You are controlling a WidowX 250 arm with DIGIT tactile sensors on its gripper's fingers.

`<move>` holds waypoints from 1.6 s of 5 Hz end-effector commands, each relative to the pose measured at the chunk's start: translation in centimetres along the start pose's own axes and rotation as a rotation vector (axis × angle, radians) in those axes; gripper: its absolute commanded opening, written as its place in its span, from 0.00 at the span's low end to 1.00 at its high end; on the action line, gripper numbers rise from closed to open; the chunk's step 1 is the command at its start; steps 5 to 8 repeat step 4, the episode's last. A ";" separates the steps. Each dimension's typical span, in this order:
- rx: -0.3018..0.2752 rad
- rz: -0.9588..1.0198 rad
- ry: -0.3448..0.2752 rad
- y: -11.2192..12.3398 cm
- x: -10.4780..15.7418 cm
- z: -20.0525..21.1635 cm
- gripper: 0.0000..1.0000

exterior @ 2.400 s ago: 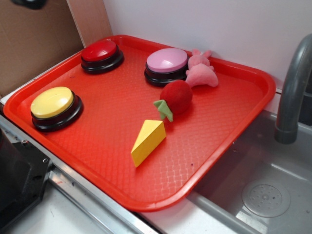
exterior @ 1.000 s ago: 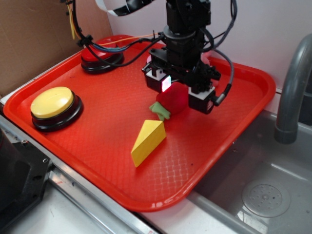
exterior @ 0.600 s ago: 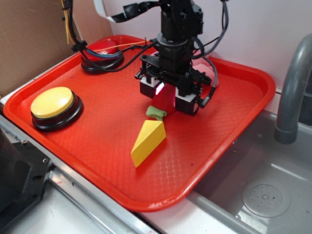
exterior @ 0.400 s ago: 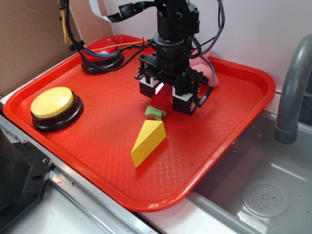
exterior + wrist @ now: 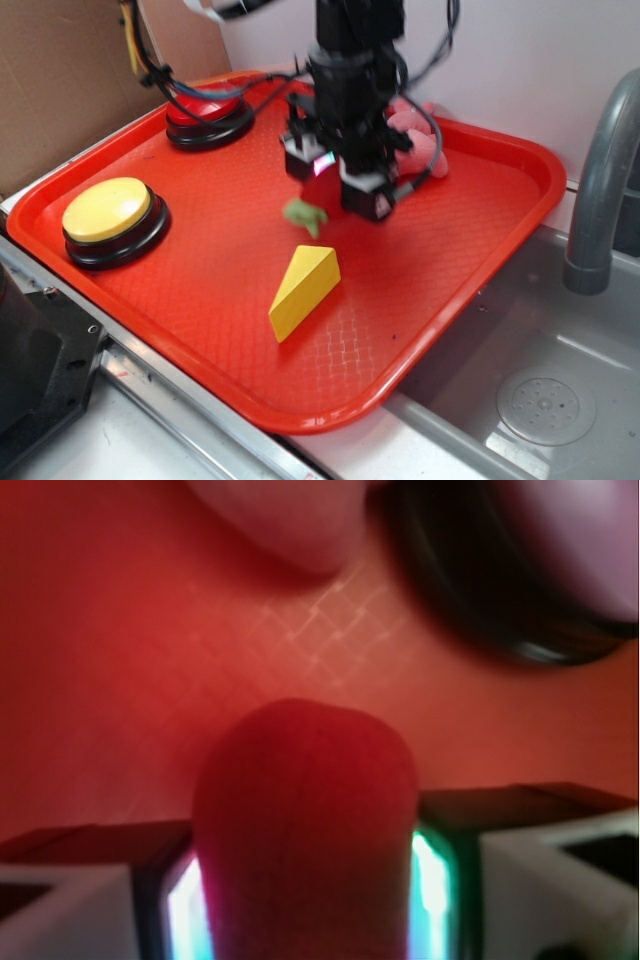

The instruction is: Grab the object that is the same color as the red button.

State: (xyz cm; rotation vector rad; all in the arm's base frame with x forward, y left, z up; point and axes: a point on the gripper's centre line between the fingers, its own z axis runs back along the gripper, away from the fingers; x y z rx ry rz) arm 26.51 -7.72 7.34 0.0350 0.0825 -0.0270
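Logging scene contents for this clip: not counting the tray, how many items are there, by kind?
Dome buttons: 3 (red button, yellow button, pink button)
Plush toys: 2 (red plush ball held in the gripper, pink plush animal)
Yellow cheese wedge: 1
Total: 6

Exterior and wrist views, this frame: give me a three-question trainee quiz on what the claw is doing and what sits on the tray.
1. True or false: the claw is shut on the red ball.
2. Which item lies nearest the tray's front edge? A) yellow button B) cheese wedge C) pink plush
3. Fill in: the green leaf hanging below the claw looks ____ the tray surface.

Key
1. True; the wrist view shows the ball pinched between both fingers.
2. B
3. Lifted off; it appears blurred above the tray, though contact is hard to rule out.
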 end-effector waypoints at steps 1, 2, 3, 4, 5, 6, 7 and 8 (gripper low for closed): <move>-0.082 0.008 -0.145 3.8 -3.8 9.8 0.00; -0.065 0.081 -0.198 5.7 -7.1 11.9 0.00; -0.027 0.152 -0.202 6.8 -8.8 12.1 0.00; -0.028 0.222 -0.150 7.3 -9.4 11.5 0.00; -0.028 0.222 -0.150 7.3 -9.4 11.5 0.00; -0.028 0.222 -0.150 7.3 -9.4 11.5 0.00; -0.028 0.222 -0.150 7.3 -9.4 11.5 0.00; -0.028 0.222 -0.150 7.3 -9.4 11.5 0.00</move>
